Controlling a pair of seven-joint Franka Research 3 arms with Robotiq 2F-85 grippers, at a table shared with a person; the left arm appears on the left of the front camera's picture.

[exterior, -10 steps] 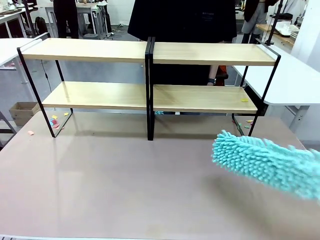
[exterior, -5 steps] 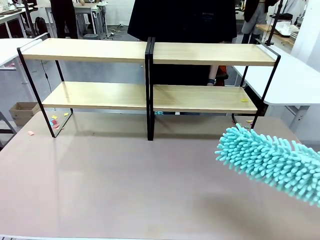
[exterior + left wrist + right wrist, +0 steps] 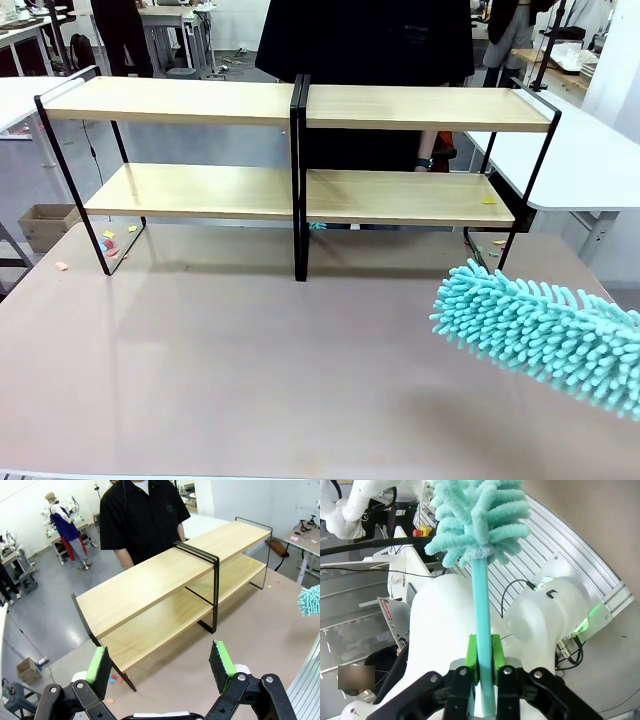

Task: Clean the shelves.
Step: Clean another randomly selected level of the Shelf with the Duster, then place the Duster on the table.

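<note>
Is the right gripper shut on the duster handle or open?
Shut: the right gripper has its green pads pressed against both sides of the teal duster handle.

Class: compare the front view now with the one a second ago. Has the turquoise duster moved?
Yes. Against the shelves, which stay put, the duster has shifted slightly down, its tip still below and left of the rack's right foot.

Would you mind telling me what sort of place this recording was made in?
Most likely a robotics lab or workshop: the shelves stand on a work table, more benches crowded with equipment stand behind on a grey floor, and another white robot arm with cabling sits nearby.
</note>
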